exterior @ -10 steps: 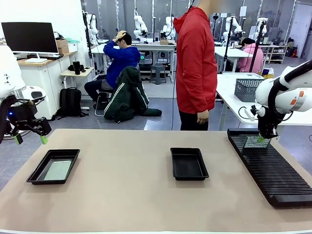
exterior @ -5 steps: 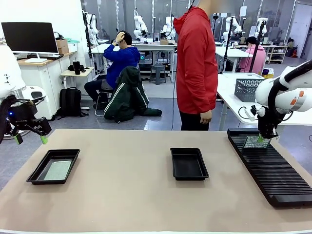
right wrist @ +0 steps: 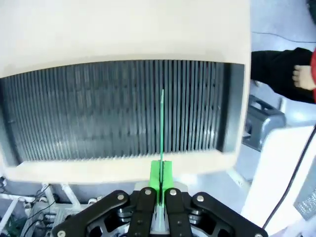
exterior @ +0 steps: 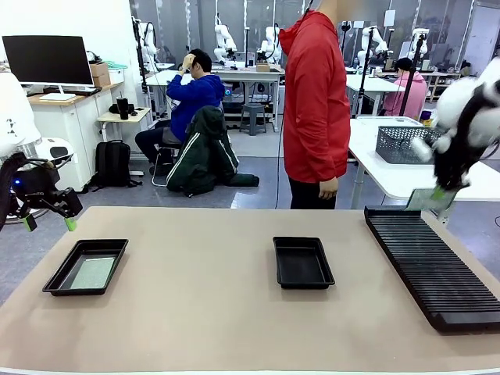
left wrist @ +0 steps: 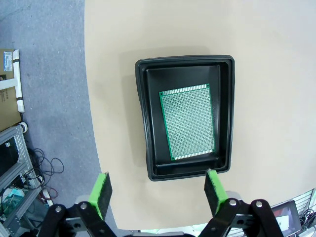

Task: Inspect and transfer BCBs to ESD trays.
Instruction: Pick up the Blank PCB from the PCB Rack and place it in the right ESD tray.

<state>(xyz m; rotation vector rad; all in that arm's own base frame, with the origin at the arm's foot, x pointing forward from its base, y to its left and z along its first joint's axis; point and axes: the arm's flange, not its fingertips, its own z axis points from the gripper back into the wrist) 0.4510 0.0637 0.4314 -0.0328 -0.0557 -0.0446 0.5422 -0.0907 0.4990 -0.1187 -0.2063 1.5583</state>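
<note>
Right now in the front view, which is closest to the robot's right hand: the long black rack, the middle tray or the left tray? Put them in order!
1. Long black rack, right side, just under the right hand holding a BCB.
2. Middle tray, table centre.
3. Left tray, far left.

Tan table [exterior: 195,312] with a long black ribbed rack [exterior: 430,266] along its right side; past the far edge, a person [exterior: 316,101] standing in a red jacket; farther back, a grey mesh basket [exterior: 397,144] on a white desk [exterior: 375,168], a seated person [exterior: 194,94] in blue, a dark coat [exterior: 205,152] just in front, a black backpack [exterior: 113,164], a monitor [exterior: 47,60] at left
</note>
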